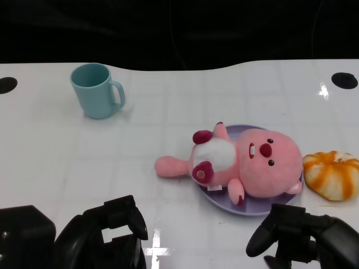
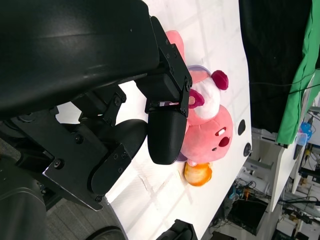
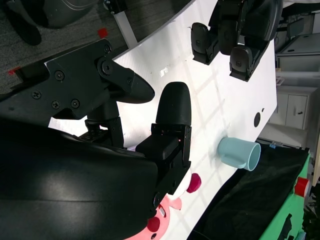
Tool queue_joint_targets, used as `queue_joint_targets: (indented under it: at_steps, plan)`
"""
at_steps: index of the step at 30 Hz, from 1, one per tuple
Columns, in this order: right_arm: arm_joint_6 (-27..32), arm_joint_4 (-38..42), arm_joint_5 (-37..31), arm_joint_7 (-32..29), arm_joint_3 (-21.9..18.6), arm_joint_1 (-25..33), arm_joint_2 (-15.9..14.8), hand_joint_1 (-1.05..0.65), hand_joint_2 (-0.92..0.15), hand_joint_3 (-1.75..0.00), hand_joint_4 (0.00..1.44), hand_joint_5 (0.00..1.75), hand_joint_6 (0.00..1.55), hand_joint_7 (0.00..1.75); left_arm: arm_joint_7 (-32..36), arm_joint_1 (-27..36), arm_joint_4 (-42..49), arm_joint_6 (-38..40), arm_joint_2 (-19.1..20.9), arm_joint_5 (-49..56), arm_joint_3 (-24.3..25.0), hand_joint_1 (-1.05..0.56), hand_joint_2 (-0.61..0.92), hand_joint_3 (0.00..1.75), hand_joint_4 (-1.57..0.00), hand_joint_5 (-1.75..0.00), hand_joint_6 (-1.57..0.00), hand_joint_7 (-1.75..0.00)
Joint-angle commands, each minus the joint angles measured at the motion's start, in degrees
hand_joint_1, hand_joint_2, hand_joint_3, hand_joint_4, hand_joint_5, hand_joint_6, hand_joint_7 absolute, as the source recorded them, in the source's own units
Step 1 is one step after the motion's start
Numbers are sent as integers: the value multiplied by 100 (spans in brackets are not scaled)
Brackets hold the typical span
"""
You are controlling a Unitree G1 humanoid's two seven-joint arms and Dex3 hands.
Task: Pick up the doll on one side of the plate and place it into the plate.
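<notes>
A pink plush doll [image 1: 247, 162] with a white belly and dark red paws lies on its back across the lilac plate [image 1: 255, 208], its tail hanging over the plate's left rim onto the table. The left wrist view shows the doll [image 2: 210, 122] past my fingers; in the right wrist view only a little of it [image 3: 162, 220] peeks out. My left hand [image 1: 109, 235] hovers at the front left, fingers closed, holding nothing. At the front right, just below the plate, my right hand [image 1: 297, 232] is also empty with fingers nearly closed.
A light blue mug [image 1: 96, 89] stands at the back left, handle to the right. An orange and white plush pumpkin [image 1: 332, 174] lies just right of the plate. The table's dark back edge runs behind, with black holes [image 1: 344, 80] near both corners.
</notes>
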Motion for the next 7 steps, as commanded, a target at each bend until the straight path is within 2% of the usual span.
queue_joint_targets:
  at_steps: [1,7]
  plan:
    - [-28,-38,27,17,-35,43,-71,-12,-68,-92,60,168,53,130,-53,-22,-20,-75,113,9,37,-14,33,153,-89,-175,-78,-168]
    - [-29,-10,58,19,-49,25,-53,-12,-68,-92,60,169,53,131,-18,-20,-56,-44,164,26,9,-14,32,153,-89,-175,-78,-168]
